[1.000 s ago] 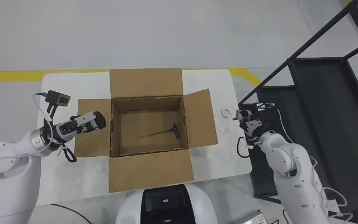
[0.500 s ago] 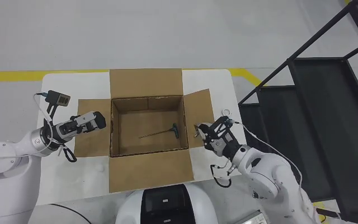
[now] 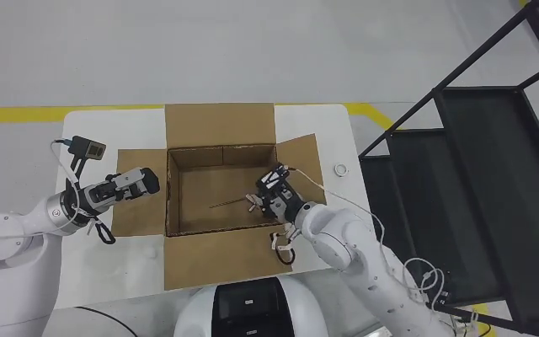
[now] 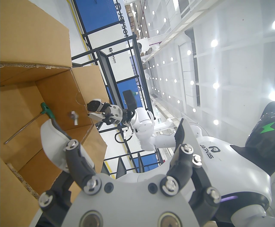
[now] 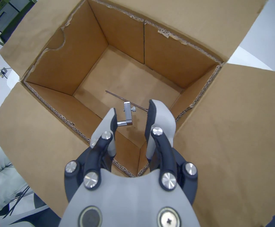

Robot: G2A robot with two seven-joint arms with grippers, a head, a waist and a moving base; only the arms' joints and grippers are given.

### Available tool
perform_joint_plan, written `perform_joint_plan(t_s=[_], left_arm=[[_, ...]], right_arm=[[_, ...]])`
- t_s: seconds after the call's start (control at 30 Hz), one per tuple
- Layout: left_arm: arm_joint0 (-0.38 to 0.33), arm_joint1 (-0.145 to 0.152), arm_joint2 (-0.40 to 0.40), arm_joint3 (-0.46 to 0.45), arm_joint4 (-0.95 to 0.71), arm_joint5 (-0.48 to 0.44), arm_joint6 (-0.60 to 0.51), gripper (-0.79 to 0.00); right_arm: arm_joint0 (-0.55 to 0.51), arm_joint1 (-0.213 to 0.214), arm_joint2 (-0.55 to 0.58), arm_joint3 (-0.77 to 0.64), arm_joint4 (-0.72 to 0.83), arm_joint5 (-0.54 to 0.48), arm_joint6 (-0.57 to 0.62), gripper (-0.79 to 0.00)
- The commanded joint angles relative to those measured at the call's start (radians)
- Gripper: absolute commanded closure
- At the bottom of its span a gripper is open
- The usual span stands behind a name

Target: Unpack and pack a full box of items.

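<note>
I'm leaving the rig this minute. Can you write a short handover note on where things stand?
The left gripper is open and empty, over a side flap of the box.
The right gripper is open above the box's inside. A small metal part sits between its fingers, seemingly loose.
The hex key lies on the box floor.
A small ring lies on the table, outside the box.
Done: key in; metal part apparently going in.
Left: probably the ring.

Place: industrial hall, robot test floor.
Floor: smooth grey concrete (image 3: 253, 42), yellow marking line (image 3: 34, 113).
Ceiling: high, white (image 4: 236, 64), rows of spot lamps (image 4: 214, 43).
Fittings: black metal racks (image 3: 472, 152); blue wall panels (image 4: 96, 13).
Worktop: white (image 3: 109, 126).
</note>
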Motion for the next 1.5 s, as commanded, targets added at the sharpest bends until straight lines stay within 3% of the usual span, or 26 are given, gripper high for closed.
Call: perform_joint_plan(t_s=[0.0,0.23,0.4,0.5,0.8,1.1,1.17,1.2,1.23,1.47], left_arm=[[0.000,0.000,0.000,0.000,0.000,0.000,0.000,-0.785],[0.000,0.000,0.000,0.000,0.000,0.000,0.000,-0.785],[0.000,0.000,0.000,0.000,0.000,0.000,0.000,-0.785],[0.000,0.000,0.000,0.000,0.000,0.000,0.000,-0.785],[0.000,0.000,0.000,0.000,0.000,0.000,0.000,-0.785],[0.000,0.000,0.000,0.000,0.000,0.000,0.000,-0.785],[0.000,0.000,0.000,0.000,0.000,0.000,0.000,-0.785],[0.000,0.000,0.000,0.000,0.000,0.000,0.000,-0.785],[0.000,0.000,0.000,0.000,0.000,0.000,0.000,-0.785],[0.000,0.000,0.000,0.000,0.000,0.000,0.000,-0.785]], right_arm=[[-0.042,0.010,0.079,-0.041,0.032,-0.015,-0.022,-0.785],[-0.228,0.038,0.474,-0.138,0.209,-0.039,-0.166,-0.785],[-0.202,0.046,0.615,-0.016,0.300,-0.033,-0.140,-0.785],[-0.132,0.049,0.598,0.091,0.277,-0.005,-0.113,-0.785],[0.095,0.037,0.402,0.448,0.140,0.106,-0.084,-0.785],[0.235,0.018,0.318,0.720,0.140,0.206,-0.122,-0.767],[0.256,0.014,0.310,0.759,0.149,0.225,-0.126,-0.459],[0.264,0.012,0.306,0.777,0.155,0.230,-0.128,-0.376],[0.271,0.011,0.303,0.792,0.159,0.235,-0.132,-0.342],[0.314,0.002,0.285,0.882,0.186,0.267,-0.150,-0.308]])
